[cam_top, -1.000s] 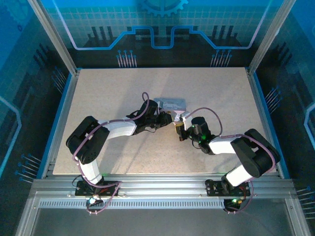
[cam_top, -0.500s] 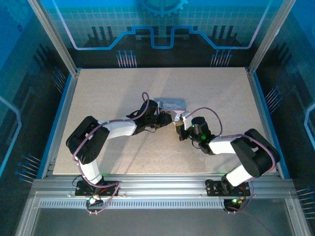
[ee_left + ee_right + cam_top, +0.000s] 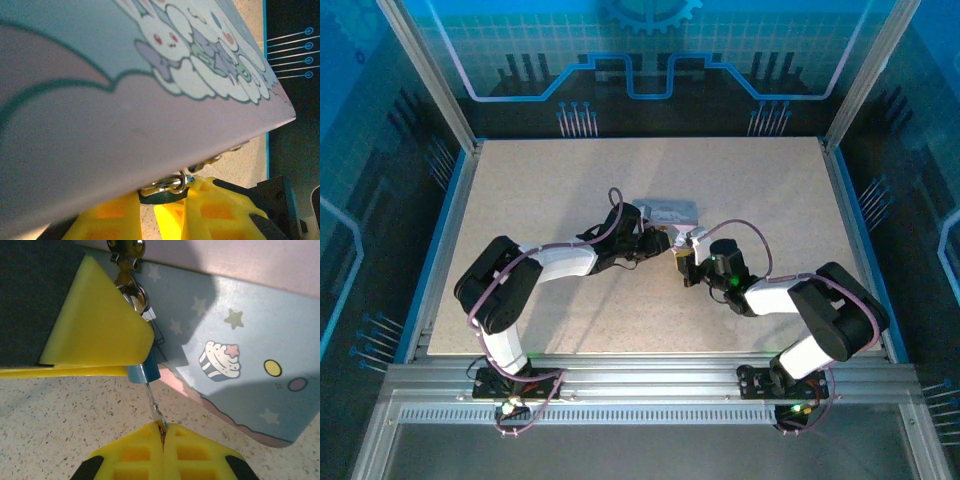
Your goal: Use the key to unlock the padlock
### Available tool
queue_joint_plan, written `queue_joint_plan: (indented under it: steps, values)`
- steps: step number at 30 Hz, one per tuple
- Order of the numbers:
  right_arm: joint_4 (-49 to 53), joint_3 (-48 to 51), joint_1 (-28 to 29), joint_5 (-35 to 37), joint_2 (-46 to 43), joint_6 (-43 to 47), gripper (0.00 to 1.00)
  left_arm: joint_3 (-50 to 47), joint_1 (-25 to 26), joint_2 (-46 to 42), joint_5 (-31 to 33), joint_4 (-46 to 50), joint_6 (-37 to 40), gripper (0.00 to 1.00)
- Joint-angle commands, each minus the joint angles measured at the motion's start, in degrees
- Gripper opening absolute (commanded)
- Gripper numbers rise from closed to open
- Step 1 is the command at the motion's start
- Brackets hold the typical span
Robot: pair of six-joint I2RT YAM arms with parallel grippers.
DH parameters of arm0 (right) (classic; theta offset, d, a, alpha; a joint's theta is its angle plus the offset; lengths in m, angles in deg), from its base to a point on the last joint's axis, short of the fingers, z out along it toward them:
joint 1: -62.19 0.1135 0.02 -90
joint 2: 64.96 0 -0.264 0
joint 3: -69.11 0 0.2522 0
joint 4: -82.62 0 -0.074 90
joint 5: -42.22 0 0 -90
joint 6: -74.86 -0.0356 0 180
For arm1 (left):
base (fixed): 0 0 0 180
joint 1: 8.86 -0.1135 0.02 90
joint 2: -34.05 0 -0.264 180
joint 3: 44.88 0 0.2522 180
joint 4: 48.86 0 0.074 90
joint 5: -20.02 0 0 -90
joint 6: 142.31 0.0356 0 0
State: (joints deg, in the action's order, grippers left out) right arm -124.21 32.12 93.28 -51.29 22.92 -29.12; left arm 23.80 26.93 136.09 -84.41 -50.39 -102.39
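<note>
Right end effector [image 3: 162,434], pinching the key [image 3: 154,404] below the padlock [image 3: 142,372] that the left end effector [image 3: 170,199] clamps, could slip when twisting.

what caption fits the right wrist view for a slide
Right fingers shut on the key beside the cupcake-print case.

The right gripper's [image 3: 162,426] yellow fingers pinch the thin key [image 3: 152,400], which runs up to a blue piece [image 3: 141,373] beneath another yellow finger [image 3: 95,325], beside a cupcake-printed case [image 3: 240,330].
</note>
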Motion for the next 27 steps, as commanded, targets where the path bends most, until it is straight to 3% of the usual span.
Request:
queue_joint_plan:
  steps: [1, 27]
  values:
    - [-2.5, 0.3, 0.8, 0.2, -0.5, -0.6, 0.0, 1.2, 0.3, -1.9, -0.4, -1.7, -1.0, 0.08]
    - [-13.5, -3.9, 1.2, 1.2, 5.9, -0.1, 0.0, 1.4, 0.5, -3.5, -3.6, -0.5, -2.2, 0.08]
